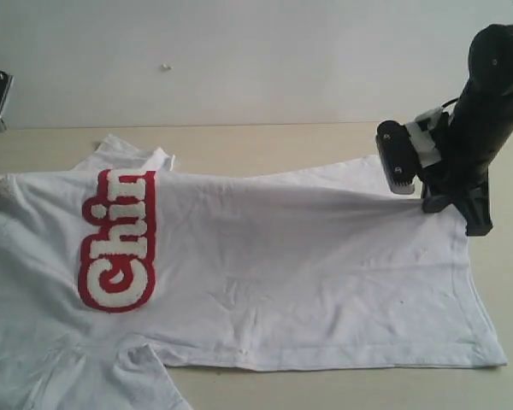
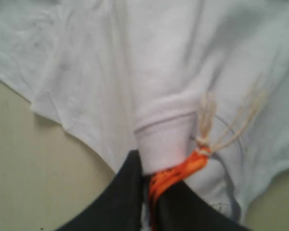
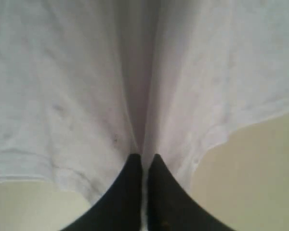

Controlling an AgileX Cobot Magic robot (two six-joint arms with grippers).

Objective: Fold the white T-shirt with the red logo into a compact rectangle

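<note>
Left gripper (image 2: 147,175): fingers pressed together, pinching ribbed collar (image 2: 164,134) and orange neck tag (image 2: 176,171). Right gripper (image 3: 144,161): fingers closed on fold of white T-shirt (image 1: 282,265) near hem. Right arm (image 1: 483,102) slants down from upper right. Shirt edge raised taut between grippers, rest draped on tan table (image 1: 265,141). Red logo (image 1: 118,243) face up, "Chin" legible.

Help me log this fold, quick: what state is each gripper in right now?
Left gripper: shut on the white T-shirt at its collar, orange neck tag pinched too.
Right gripper: shut on the white T-shirt, near its edge.
</note>
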